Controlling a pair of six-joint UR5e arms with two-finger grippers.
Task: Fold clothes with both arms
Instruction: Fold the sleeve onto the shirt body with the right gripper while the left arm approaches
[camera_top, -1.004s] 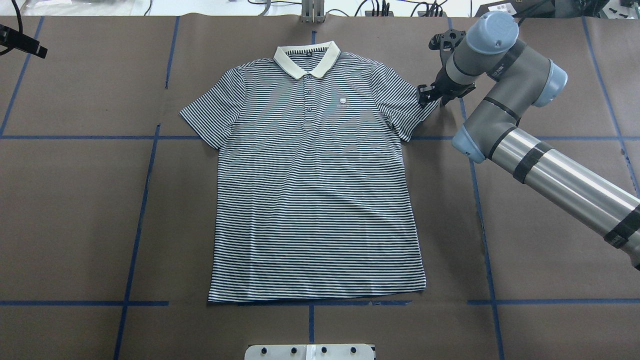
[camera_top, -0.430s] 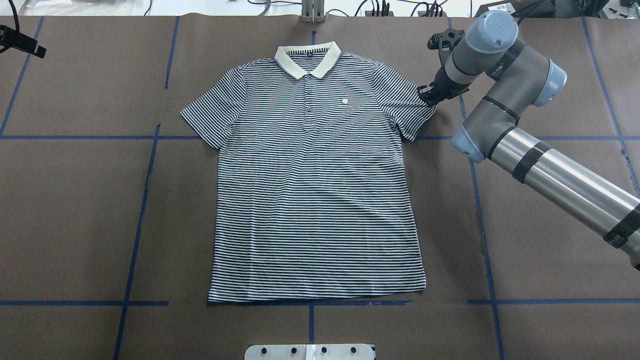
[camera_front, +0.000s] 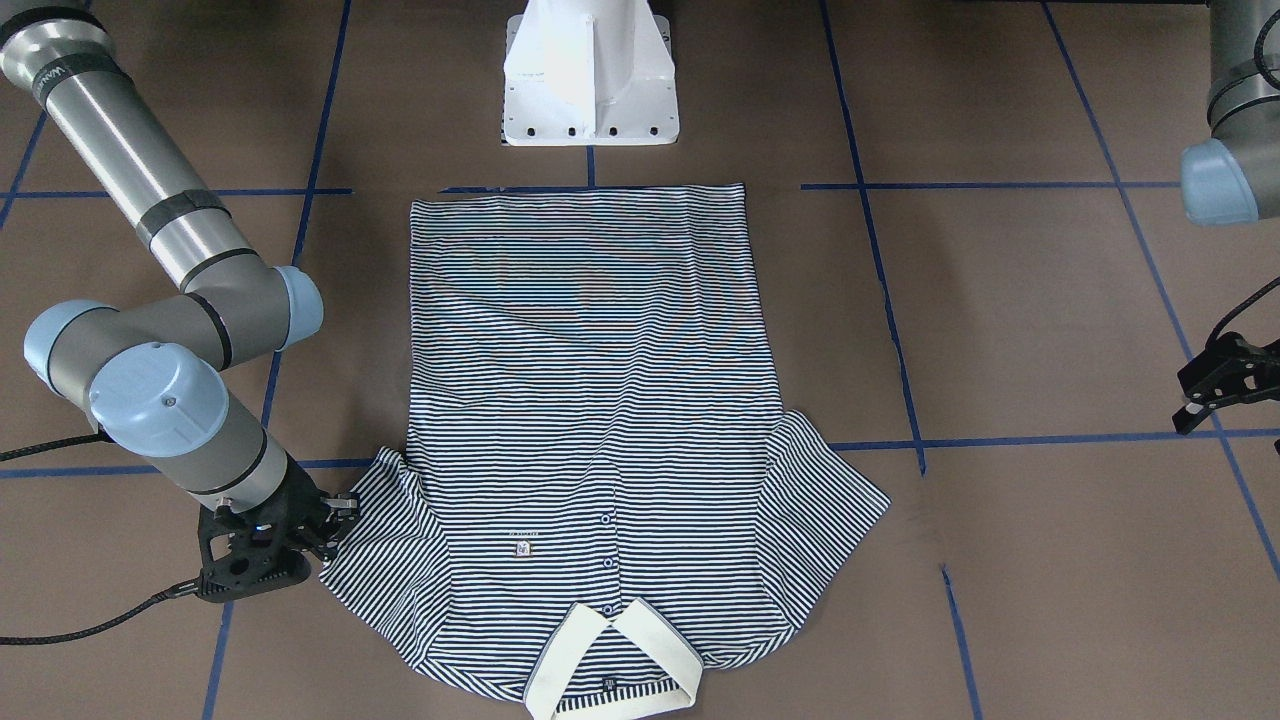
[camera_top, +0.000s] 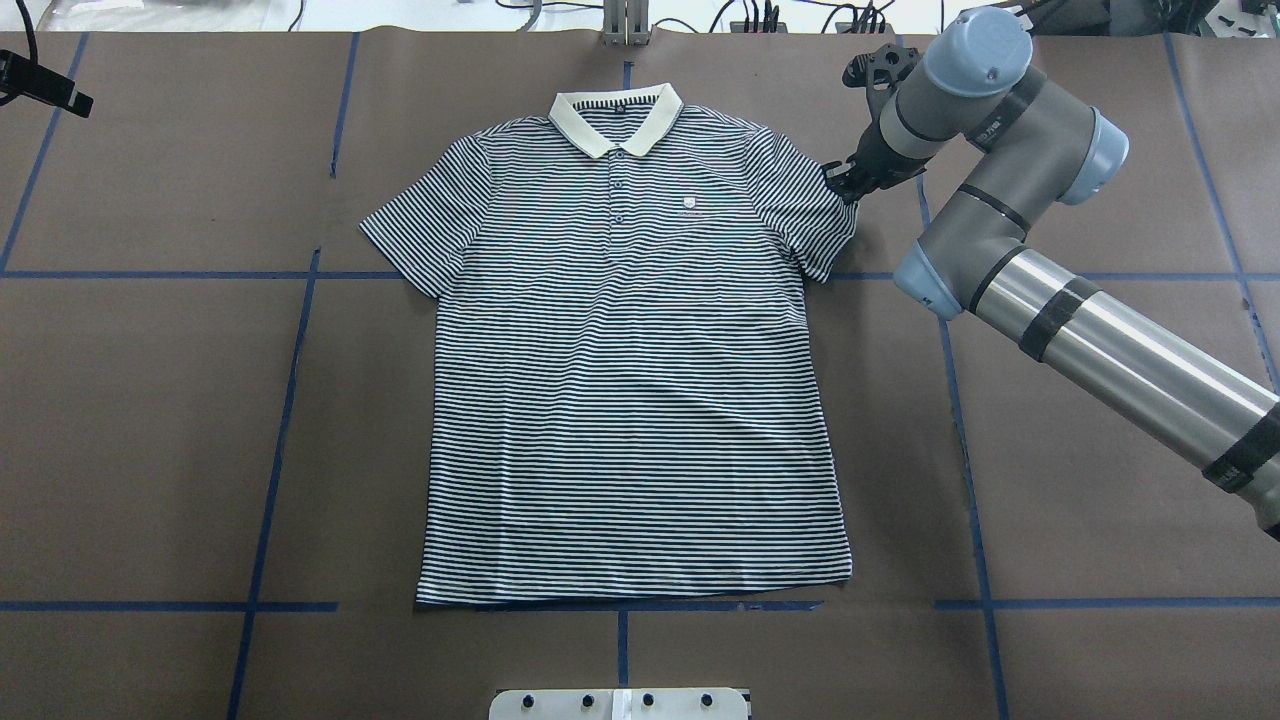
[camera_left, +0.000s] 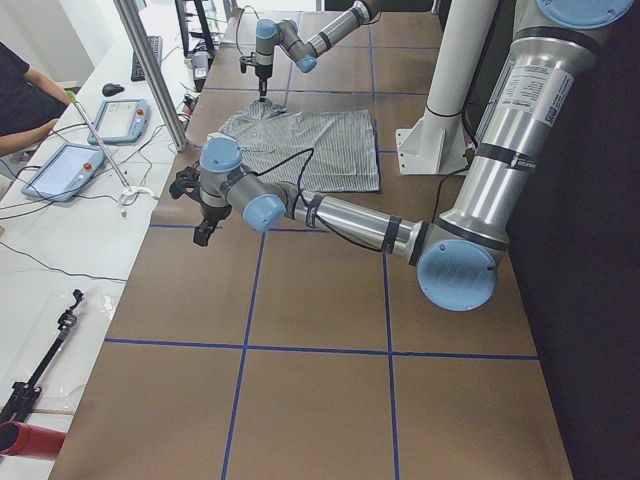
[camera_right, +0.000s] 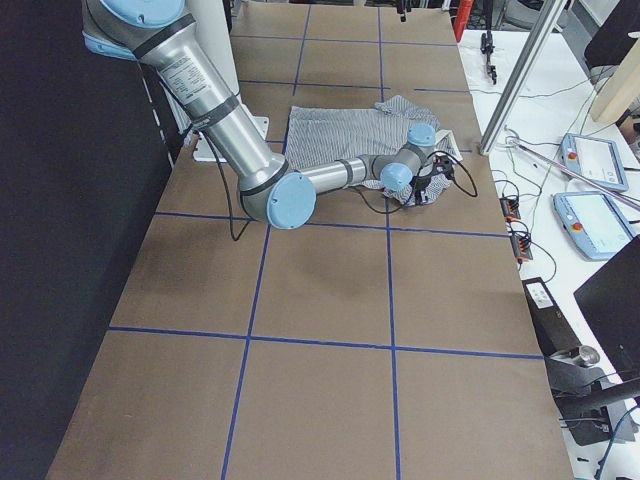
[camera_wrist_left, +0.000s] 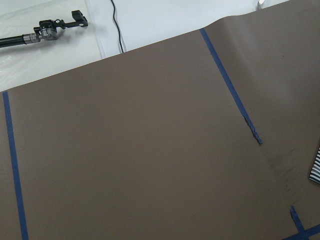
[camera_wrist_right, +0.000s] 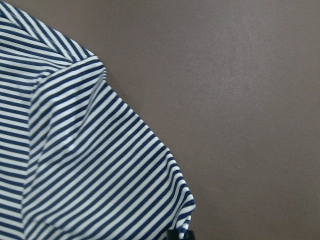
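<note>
Two arms on the job, only one engaged. The polo shirt (camera_top: 630, 380) lay flat and face up mid-table (camera_top: 150, 400), collar (camera_top: 613, 120) on the far side from me and hem toward the white pedestal base (camera_front: 590, 80), with no fold made yet. The right gripper (camera_top: 842, 183) was down at the outer hem of the near sleeve (camera_top: 815, 215). From the right wrist view I read the jaws as pinched on the cloth: stripes bunched toward a black fingertip (camera_wrist_right: 177, 235) at the frame's bottom edge. It was a thin bite, so I rated it a probable grasp, not a certain one. The left gripper (camera_front: 1215, 385) hung released and empty over bare brown table, well apart from the other sleeve (camera_top: 425, 235). Its wrist camera caught only a sliver of stripes at the frame edge. My read on the step was the first sleeve fold, with the grasp just made. The next move called for a small lift to clear the table, then carrying the sleeve inward across the chest and laying it flat. I wanted the lift kept low, because a thin pinch could slip or drag the whole shoulder. The left arm would need to close in on its own sleeve.
</note>
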